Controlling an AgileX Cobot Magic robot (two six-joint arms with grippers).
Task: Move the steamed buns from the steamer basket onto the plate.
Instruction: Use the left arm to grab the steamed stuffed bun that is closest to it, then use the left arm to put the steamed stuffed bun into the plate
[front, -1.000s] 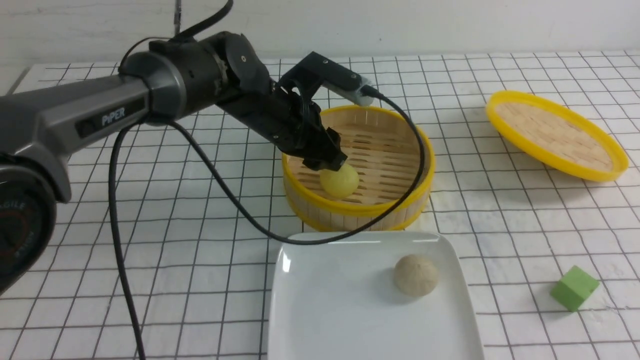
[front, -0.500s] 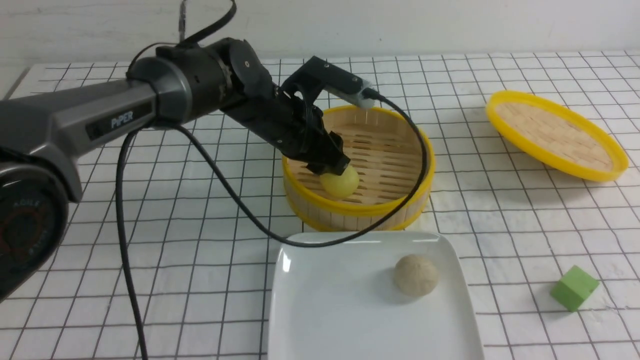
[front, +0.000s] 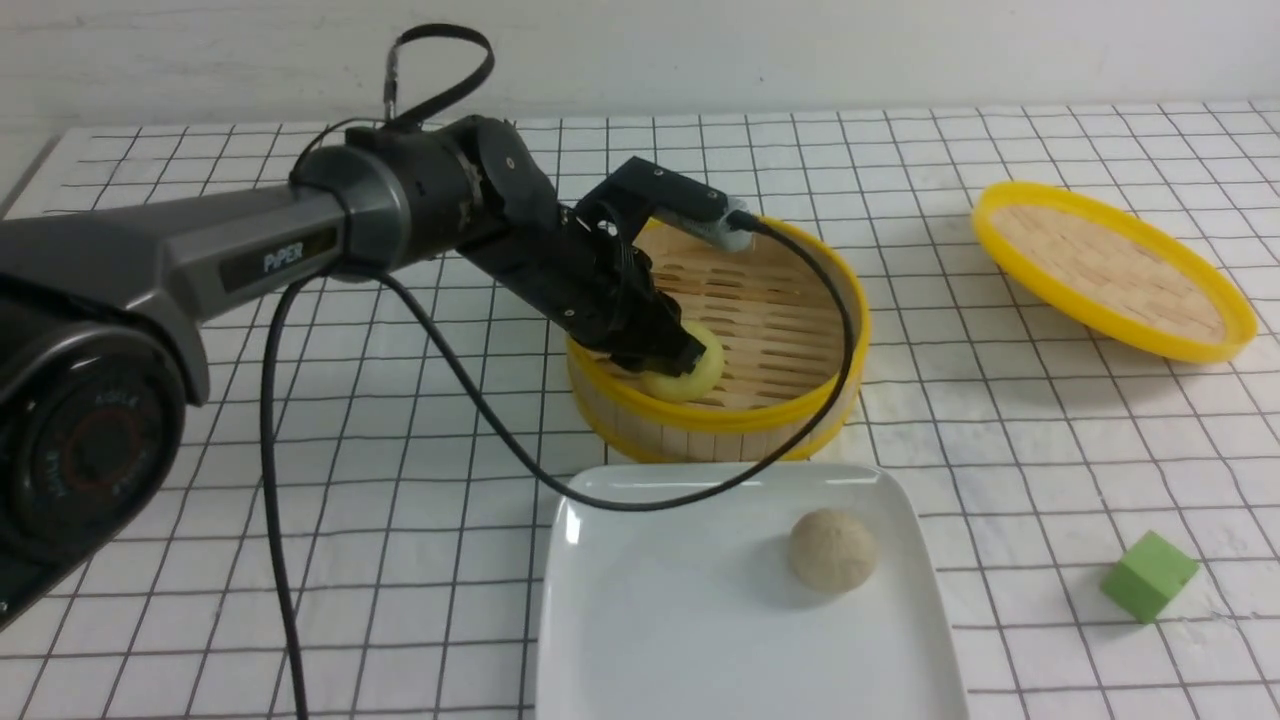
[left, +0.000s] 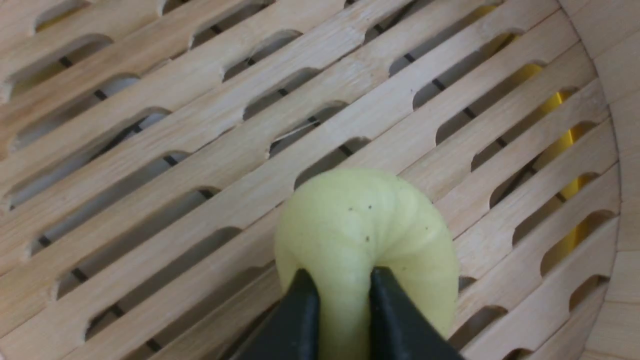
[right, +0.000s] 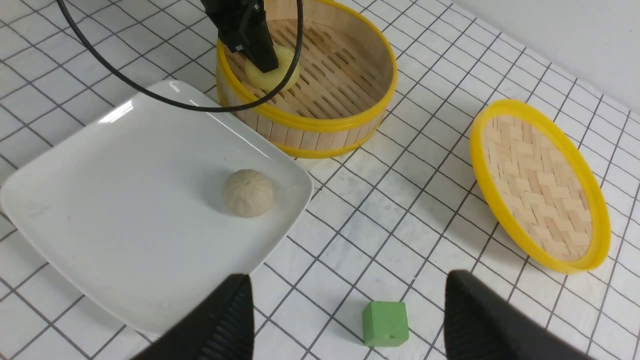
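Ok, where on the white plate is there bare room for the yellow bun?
The glossy white square plate is bare across its left half, between its left rim and the beige round bun. Crowded: the plate's right side by that bun. The left tool pinches the pale yellow bun inside the bamboo steamer basket.

My front camera looks forward and down, steamer basket (front: 720, 428) mid-frame; my left wrist camera sits very close over that basket's slatted floor; my right wrist camera looks at the basket from farther off; all three share the yellow bun (front: 692, 378) inside it.
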